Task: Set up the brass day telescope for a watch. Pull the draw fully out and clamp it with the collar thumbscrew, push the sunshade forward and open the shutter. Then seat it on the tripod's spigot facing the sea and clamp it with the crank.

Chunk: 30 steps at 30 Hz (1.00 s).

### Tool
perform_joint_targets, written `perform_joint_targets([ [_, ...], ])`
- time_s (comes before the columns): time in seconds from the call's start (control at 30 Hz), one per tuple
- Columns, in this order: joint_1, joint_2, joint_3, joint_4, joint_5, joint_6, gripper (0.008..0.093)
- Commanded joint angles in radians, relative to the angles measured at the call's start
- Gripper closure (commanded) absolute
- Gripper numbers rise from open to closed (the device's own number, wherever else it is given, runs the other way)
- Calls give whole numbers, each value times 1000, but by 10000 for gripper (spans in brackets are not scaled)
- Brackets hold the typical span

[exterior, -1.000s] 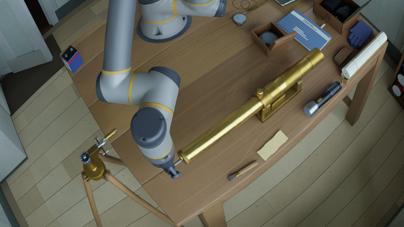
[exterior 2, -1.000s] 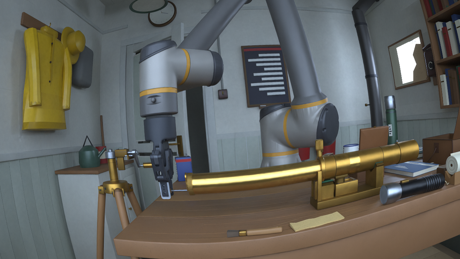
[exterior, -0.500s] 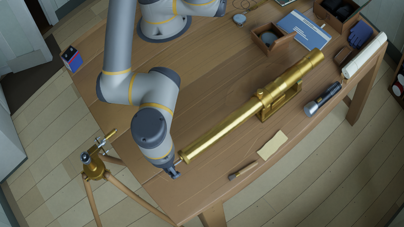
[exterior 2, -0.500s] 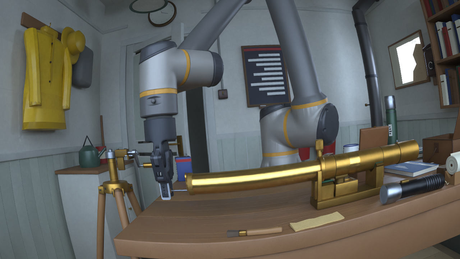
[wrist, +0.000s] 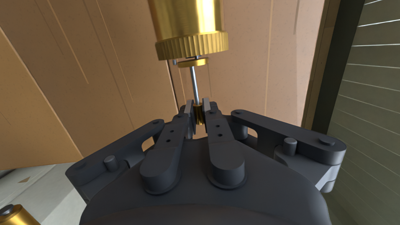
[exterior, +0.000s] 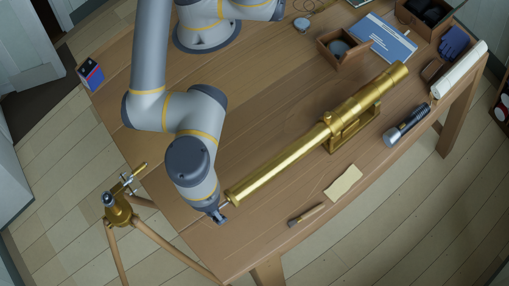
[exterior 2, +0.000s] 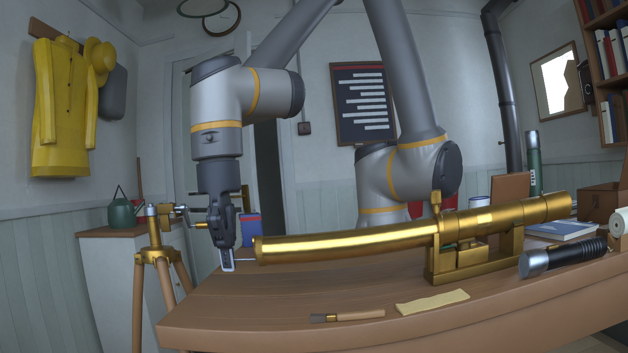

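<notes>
A small brass knob (wrist: pixel 198 114) sits at the end of a thin steel rod (wrist: pixel 194 84) that sticks out of the telescope's near end. My gripper (wrist: pixel 198 107) is closed on this knob, at the table's near-left edge (exterior: pixel 220 216). The rod leads to a small brass disc under the knurled end ring (wrist: pixel 191 48). The brass telescope (exterior: pixel 313 137) lies across the table in a brass cradle (exterior: pixel 350 130). A collar thumbscrew (exterior 2: pixel 435 196) stands up at its middle. The tripod (exterior: pixel 117 210) stands on the floor beside the table, with its spigot (exterior 2: pixel 150 210) and crank (exterior 2: pixel 186 218) at the top.
The wooden table (exterior: pixel 249 117) holds a torch (exterior: pixel 405 125), a cloth (exterior: pixel 342 183), a brush (exterior: pixel 306 215), a blue book (exterior: pixel 382 37), open boxes (exterior: pixel 340 48) and a paper roll (exterior: pixel 459 69). A blue box (exterior: pixel 90 74) sits at the far-left corner.
</notes>
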Motion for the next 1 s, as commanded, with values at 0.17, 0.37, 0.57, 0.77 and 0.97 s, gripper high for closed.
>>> perform_joint_targets([
  [0.17,0,0,-1,0,0,0,934],
  [0.37,0,0,-1,0,0,0,934],
  [0.57,0,0,-1,0,0,0,934],
  [0.77,0,-1,0,0,0,0,934],
  [0.97,-1,-2,1,0,0,-1,934],
])
